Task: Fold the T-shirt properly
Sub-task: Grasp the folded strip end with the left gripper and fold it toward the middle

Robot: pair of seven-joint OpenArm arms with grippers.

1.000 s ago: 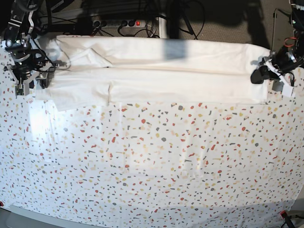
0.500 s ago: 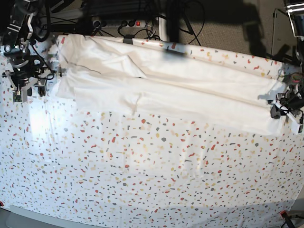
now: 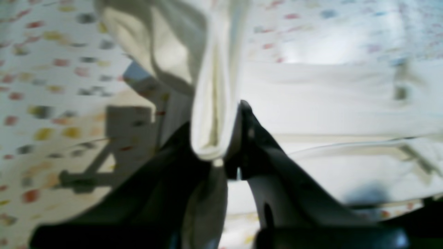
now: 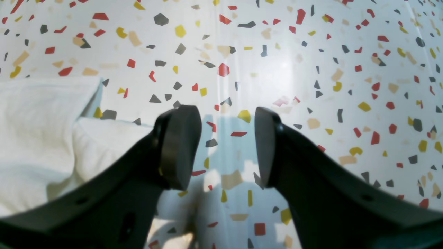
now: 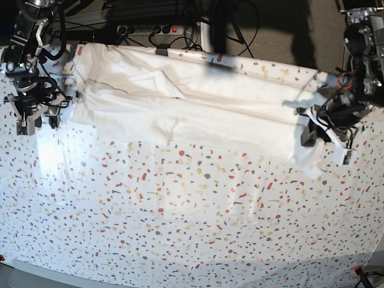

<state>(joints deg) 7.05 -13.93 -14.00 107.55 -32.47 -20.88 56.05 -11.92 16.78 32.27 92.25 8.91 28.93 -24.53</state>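
The white T-shirt (image 5: 198, 111) lies as a long folded band across the far part of the table, plain side up, with no print showing. My left gripper (image 5: 313, 137) is shut on the shirt's right end and holds it bunched and raised. In the left wrist view the gripper (image 3: 216, 152) pinches a thick fold of the white cloth (image 3: 211, 103). My right gripper (image 5: 37, 115) is open and empty just left of the shirt's left end. In the right wrist view the gripper (image 4: 226, 138) stands over bare table, with the shirt's edge (image 4: 38, 128) to its left.
The table (image 5: 192, 216) has a white speckled cover. A power strip and cables (image 5: 150, 29) lie behind the far edge. A red clamp (image 5: 360, 273) sits at the near right corner.
My left gripper has moved leftward from the table's right edge, carrying the shirt's right end inward and lifting it. The right gripper has stayed nearly in place.
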